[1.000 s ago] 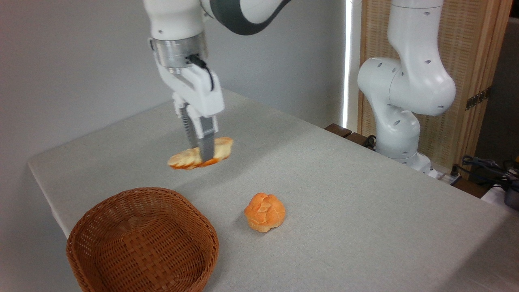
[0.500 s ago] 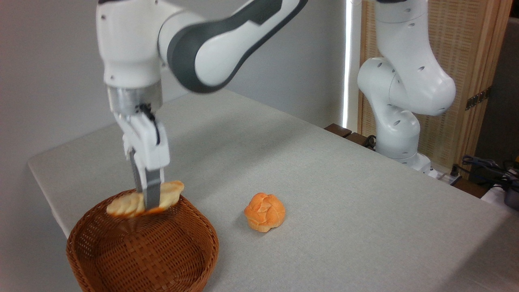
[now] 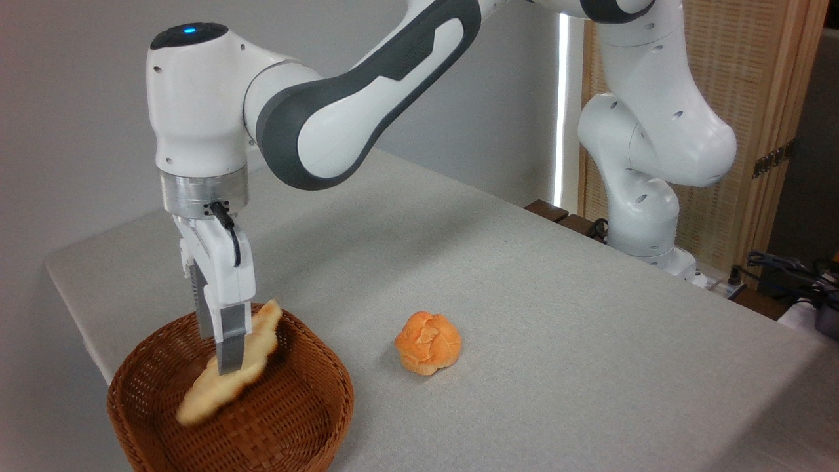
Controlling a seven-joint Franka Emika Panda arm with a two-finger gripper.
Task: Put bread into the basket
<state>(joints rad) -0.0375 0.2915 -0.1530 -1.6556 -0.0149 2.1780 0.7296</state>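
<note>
Fingers of gripper open near the bread's middle, letting go of it. Loaf tilted, lower end down-left, inside the basket; contact with its floor unclear. Bun on table, right of basket.

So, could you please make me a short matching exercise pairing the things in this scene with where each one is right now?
Things:
1. bread
2. basket
3. round bun
4. gripper

Places or states:
A. lying alone on the cloth, right of the basket
B. tilted, lower end inside the basket
C. standing at the table's near left corner
D. open, letting go of the loaf at the basket

Pairs: 1-B, 2-C, 3-A, 4-D
</note>
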